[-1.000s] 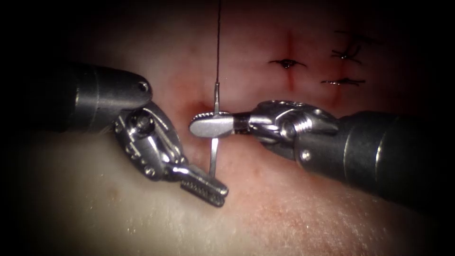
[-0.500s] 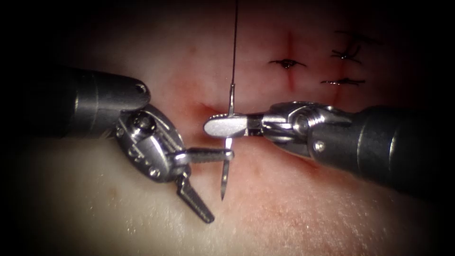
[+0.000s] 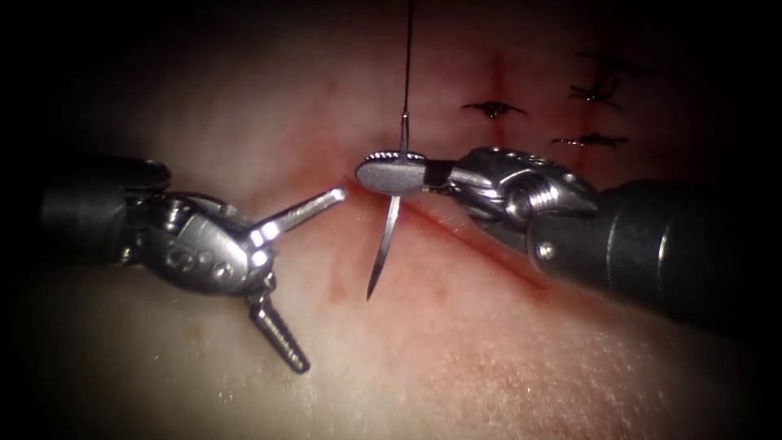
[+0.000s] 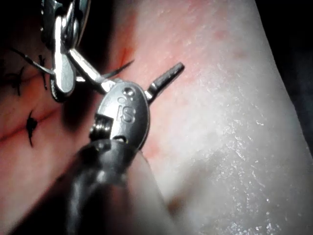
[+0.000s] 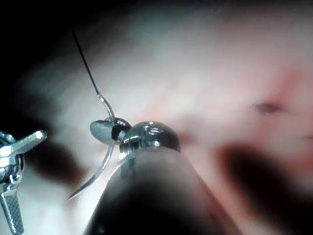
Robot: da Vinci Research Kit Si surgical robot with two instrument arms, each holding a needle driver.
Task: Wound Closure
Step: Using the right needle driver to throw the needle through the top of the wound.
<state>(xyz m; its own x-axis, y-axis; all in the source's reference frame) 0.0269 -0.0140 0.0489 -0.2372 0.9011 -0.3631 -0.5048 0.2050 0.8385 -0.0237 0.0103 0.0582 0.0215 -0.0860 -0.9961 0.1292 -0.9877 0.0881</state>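
My right tool point(image 3: 391, 174) has its jaws clamped on the needle point(image 3: 383, 257) near the thread end of its curve, clear of the tissue point(image 3: 456, 358). The needle's long axis runs nearly straight down from those jaws, with its free point hanging just above the tissue beside the cut point(image 3: 456, 224), and the thread point(image 3: 408, 57) rises from its swaged end towards the far edge of the tissue. My left tool point(image 3: 281, 269) is wide open and holds nothing; its upper jaw reaches towards the needle's shaft from the left, apart from it, so the needle lies just right of those open jaws. Finished stitches point(image 3: 494, 107) sit further along on the right.
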